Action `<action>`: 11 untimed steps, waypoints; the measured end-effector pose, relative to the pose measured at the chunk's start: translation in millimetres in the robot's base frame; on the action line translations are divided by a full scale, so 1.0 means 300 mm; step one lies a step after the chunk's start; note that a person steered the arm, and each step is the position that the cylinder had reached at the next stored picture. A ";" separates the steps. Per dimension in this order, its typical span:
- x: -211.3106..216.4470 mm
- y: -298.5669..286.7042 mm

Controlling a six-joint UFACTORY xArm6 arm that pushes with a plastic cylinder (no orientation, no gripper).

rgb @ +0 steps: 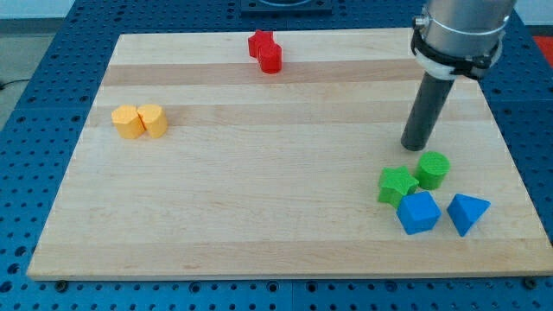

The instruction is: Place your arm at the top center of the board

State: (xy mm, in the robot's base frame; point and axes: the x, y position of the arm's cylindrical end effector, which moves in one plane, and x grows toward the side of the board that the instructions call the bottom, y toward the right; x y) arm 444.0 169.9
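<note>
- My tip [416,145] rests on the table [259,216] at the view's right, just above the green cylinder [433,170] and apart from it; I see no contact with any block.
- There are no jaws to report: the arm ends in a plain dark rod, so nothing is open, closed or gripping.
- The task's target is the top centre of the table, the bare strip just to the view's right of the red blocks [266,51], which sit at the top edge a little left of centre.
- A cluster lies below my tip: a green star-shaped block [397,185], the green cylinder, a blue cube-like block [419,212] and a blue triangular block [467,212], packed close together.
- Two yellow blocks [139,121] sit touching at the view's left, well away from any likely route.
- Judged from here, the route runs up and leftward over open wood; stopping short of the red pair avoids nudging it.
</note>
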 end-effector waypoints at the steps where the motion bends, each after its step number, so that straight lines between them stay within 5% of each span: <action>1: 0.007 0.000; 3: -0.042 -0.010; 6: -0.564 -0.031; 8: -0.738 -0.094; 11: -0.824 -0.720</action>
